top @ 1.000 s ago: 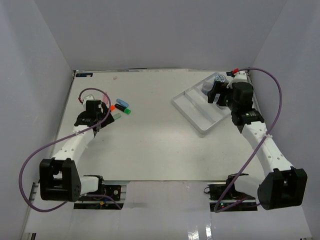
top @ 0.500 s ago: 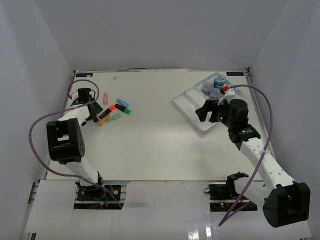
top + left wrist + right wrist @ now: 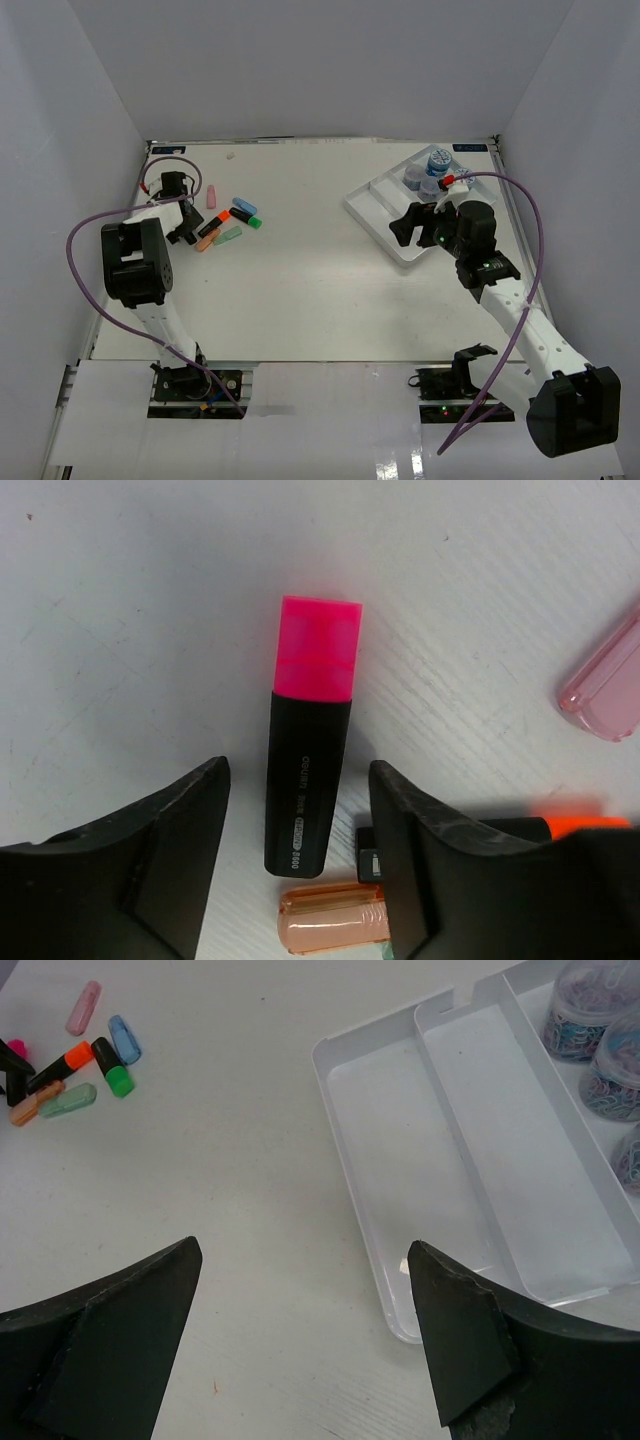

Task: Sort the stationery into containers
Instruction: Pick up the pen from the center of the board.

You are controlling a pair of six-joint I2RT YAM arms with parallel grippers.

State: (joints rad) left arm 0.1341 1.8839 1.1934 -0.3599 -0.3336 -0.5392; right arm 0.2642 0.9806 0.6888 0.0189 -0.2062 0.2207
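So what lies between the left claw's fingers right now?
The pink-capped black marker, lying flat between the fingers of the open left claw and touching neither, as the left wrist view shows.

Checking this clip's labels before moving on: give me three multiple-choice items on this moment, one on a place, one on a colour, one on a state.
1. Where are the jars? A) among the loose markers B) in an end compartment of the tray C) in a gripper
2. What colour caps the marker that the left gripper straddles? A) green B) pink C) blue
3. How is the right gripper? A) shut on a jar B) shut on a marker C) open, empty
Key: 1 B, they stand together in its outermost compartment; 2 B, a bright pink cap on a black body; 3 C, fingers wide apart, gripping nothing.
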